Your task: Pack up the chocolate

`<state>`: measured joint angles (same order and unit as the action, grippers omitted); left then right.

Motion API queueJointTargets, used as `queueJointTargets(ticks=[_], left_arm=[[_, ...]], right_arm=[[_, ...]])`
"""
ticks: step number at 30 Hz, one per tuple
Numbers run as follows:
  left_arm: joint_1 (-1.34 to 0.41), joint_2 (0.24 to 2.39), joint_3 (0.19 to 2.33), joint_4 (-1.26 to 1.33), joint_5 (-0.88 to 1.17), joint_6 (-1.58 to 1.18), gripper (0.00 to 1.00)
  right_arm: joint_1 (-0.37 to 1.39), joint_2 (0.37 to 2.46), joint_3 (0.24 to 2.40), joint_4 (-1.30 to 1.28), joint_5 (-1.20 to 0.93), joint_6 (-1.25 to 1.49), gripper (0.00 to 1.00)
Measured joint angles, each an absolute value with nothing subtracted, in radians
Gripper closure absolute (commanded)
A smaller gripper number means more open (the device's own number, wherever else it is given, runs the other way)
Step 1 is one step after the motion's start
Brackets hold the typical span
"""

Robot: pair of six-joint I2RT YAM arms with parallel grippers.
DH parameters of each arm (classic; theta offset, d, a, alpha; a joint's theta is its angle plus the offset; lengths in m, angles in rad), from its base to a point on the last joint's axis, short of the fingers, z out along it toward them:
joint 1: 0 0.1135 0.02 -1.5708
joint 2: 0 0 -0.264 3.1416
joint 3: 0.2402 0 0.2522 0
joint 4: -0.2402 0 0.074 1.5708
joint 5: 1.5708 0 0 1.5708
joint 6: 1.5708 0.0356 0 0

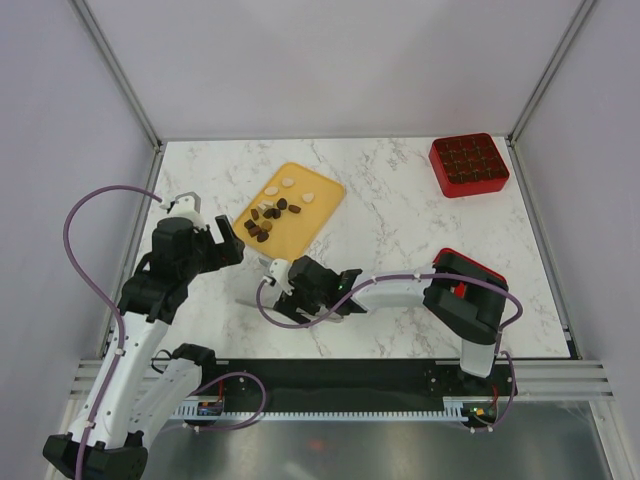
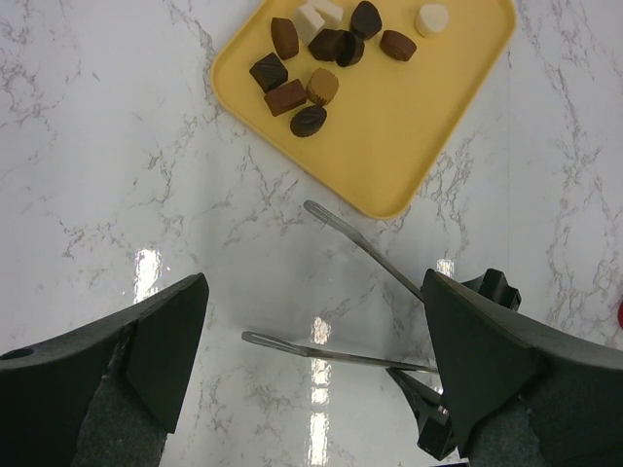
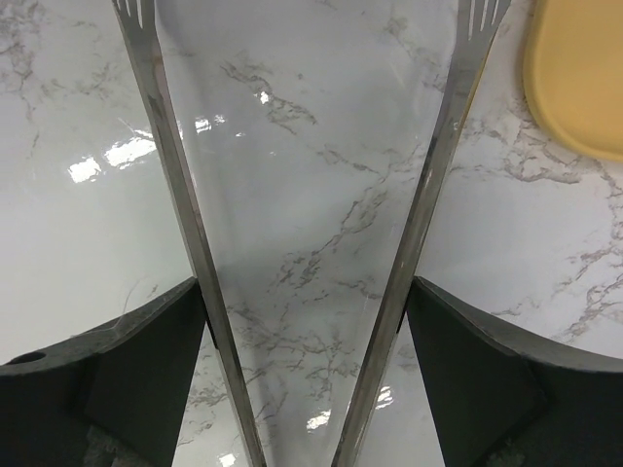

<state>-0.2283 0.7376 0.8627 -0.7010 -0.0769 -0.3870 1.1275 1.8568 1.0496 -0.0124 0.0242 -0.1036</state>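
Two arms beside tray (image 1: 300, 225): left gripper (image 2: 313, 292) spread, empty; right gripper (image 3: 304, 287) pinching tongs (image 3: 173, 175); chocolate (image 2: 287, 97) on tray

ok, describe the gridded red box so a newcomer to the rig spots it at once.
Take the marble table and go to its far right corner. The red box sits there alone, square, its top split into a grid of dark cells. The other red piece lies nearer, partly under the right arm, and shows no grid.
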Motion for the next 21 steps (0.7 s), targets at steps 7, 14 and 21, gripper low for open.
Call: queueJointTargets(ticks=[7,14,21], left_arm=[[-0.228,0.737,0.862,-0.701,-0.077,-0.387,0.00],[-0.228,0.737,0.862,-0.701,-0.077,-0.387,0.00],[-0.228,0.737,0.862,-0.701,-0.076,-0.387,0.00]], right_arm=[[1.124,1.841,1.040,-0.047,0.014,-0.084,0.07],[1.079,1.841,1.044,-0.076,-0.060,-0.064,0.07],[1.071,1.841,1.048,-0.091,-0.063,-0.066,0.10]])
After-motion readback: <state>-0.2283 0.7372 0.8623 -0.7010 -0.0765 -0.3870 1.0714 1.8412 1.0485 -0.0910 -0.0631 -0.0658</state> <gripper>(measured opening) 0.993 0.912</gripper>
